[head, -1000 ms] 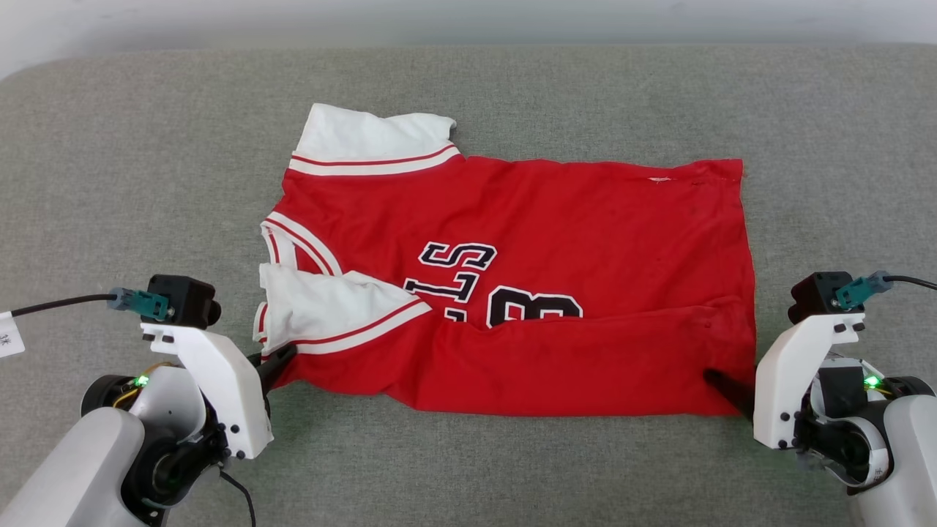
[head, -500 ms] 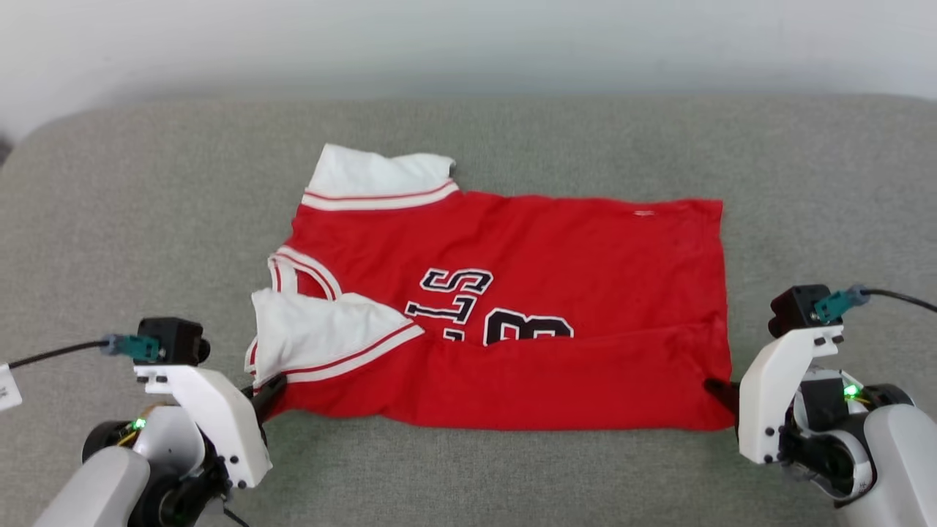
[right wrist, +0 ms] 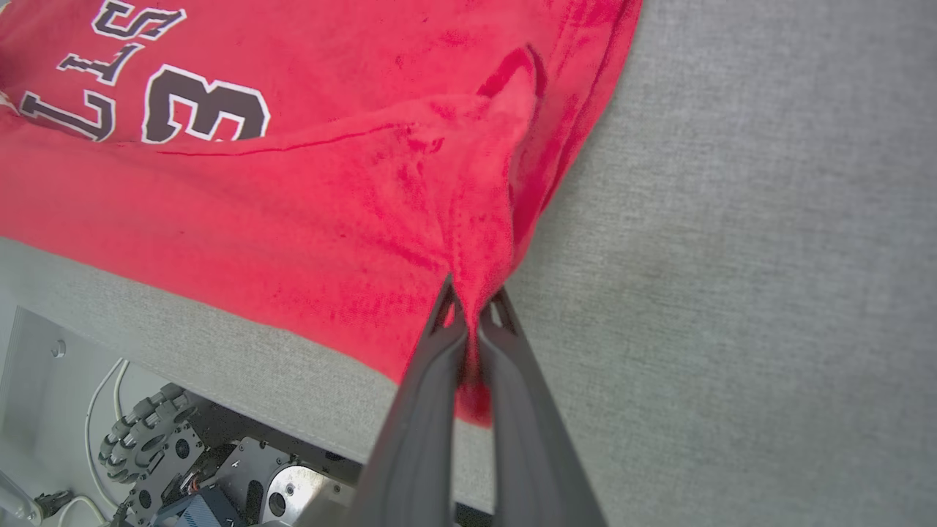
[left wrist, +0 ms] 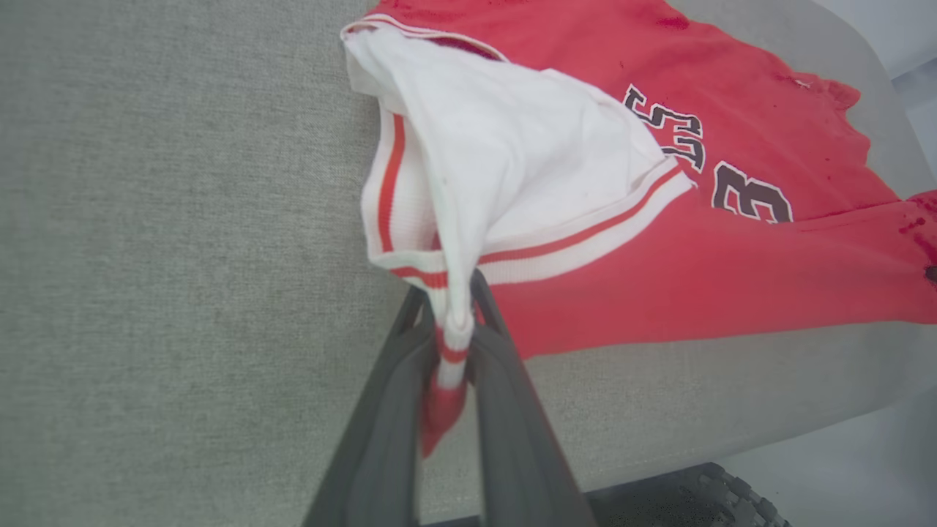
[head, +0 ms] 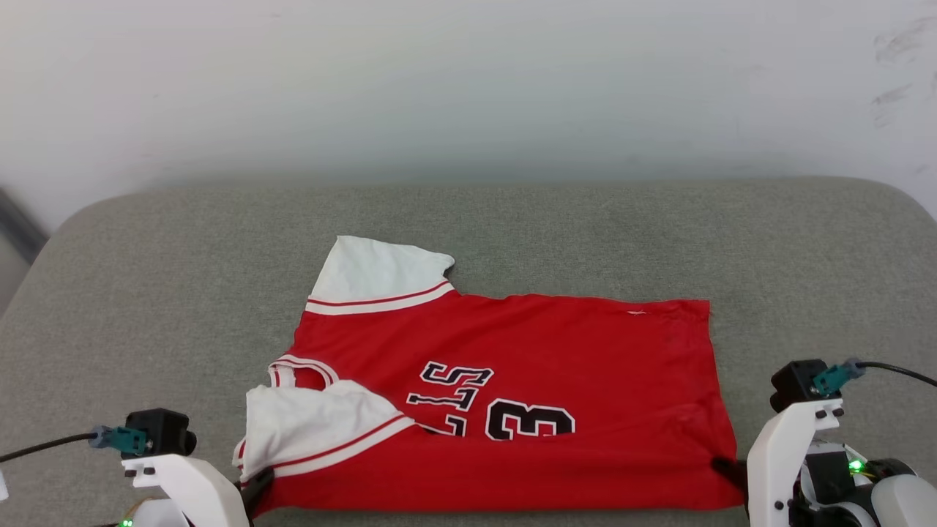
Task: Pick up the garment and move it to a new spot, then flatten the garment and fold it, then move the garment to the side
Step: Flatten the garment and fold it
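The garment (head: 549, 351) is a red jersey with white sleeves and black lettering, lying sideways on the grey pad, collar to the left. Its near edge is folded over the lower chest. My left gripper (head: 260, 484) is at the near left corner, shut on the striped trim of the white sleeve (left wrist: 512, 161), which bunches between the fingers (left wrist: 395, 395). My right gripper (head: 726, 468) is at the near right corner, shut on a pinch of the red hem (right wrist: 476, 241). The cloth (right wrist: 329, 205) rises in a ridge into its fingers (right wrist: 512, 410).
The grey padded surface (head: 512, 219) stretches wide on both sides and behind the jersey, ending at a white wall (head: 468, 88). Its front edge runs just below the jersey's near edge. Under that edge are the robot's base and wheels (right wrist: 146, 446).
The head camera has tilted up, so the whole scene sits lower in the picture. My right gripper has shut on the hem corner. The near fold now covers less of the number.
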Controlling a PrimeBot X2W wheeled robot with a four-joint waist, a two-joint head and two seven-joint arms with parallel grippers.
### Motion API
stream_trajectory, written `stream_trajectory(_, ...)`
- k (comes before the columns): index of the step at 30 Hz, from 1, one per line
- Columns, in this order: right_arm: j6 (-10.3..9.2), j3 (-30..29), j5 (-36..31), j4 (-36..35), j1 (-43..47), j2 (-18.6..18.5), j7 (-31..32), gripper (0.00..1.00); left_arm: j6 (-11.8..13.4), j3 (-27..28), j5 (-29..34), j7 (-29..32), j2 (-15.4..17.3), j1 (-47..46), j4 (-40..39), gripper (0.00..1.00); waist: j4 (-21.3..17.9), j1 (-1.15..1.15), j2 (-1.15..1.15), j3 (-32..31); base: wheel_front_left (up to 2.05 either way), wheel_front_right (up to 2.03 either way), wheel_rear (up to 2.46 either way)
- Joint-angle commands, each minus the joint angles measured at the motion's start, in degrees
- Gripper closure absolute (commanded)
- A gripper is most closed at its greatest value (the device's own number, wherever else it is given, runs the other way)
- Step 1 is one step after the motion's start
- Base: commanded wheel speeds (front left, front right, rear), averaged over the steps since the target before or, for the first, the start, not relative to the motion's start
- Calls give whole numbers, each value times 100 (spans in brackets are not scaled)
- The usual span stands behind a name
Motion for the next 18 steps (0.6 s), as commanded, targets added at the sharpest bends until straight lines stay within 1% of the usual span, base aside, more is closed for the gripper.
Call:
stream_trajectory(1,12,-29,28,-9,97,-15,-11,100,32,-6,-28,16,13,79,-18,100,1,1,0,4,0,0,0)
stream_trajectory(3,5,-64,32,12,222,40,-72,100,23,-39,-121,32,-82,179,11,100,-3,1,0,22,0,0,0)
stream_trajectory(4,5,-70,32,35,272,67,-125,76,-5,-62,-177,56,-149,200,69,100,-4,1,0,29,0,0,0)
stream_trajectory(5,5,-99,57,66,323,100,-196,18,-48,-104,-228,111,-189,212,139,99,-8,1,0,40,0,0,0)
stream_trajectory(6,5,-140,68,97,366,117,-297,0,-61,-130,-253,138,-221,192,222,59,-9,1,0,54,0,0,0)
stream_trajectory(7,5,-143,33,113,394,107,-418,0,-87,-127,-257,119,-250,124,303,0,-11,1,0,68,0,0,0)
stream_trajectory(10,5,-22,15,21,442,69,-947,0,-140,-89,-252,-17,-346,-3,513,0,-74,1,0,99,0,0,0)
stream_trajectory(12,5,67,-115,-50,478,-53,-1382,0,-179,-22,-213,-141,-330,-92,570,0,-118,1,0,100,0,0,0)
stream_trajectory(14,5,64,-268,-175,475,-64,-1868,0,-201,36,-188,-237,-306,-157,559,0,-174,1,0,82,0,0,0)
stream_trajectory(15,5,61,-397,-222,466,-91,-2072,0,-196,76,-152,-305,-281,-199,533,0,-204,1,0,74,0,0,0)
stream_trajectory(18,5,-84,-703,-376,397,-15,-2630,0,-129,177,67,-569,-207,-389,440,0,-292,1,0,61,0,0,0)
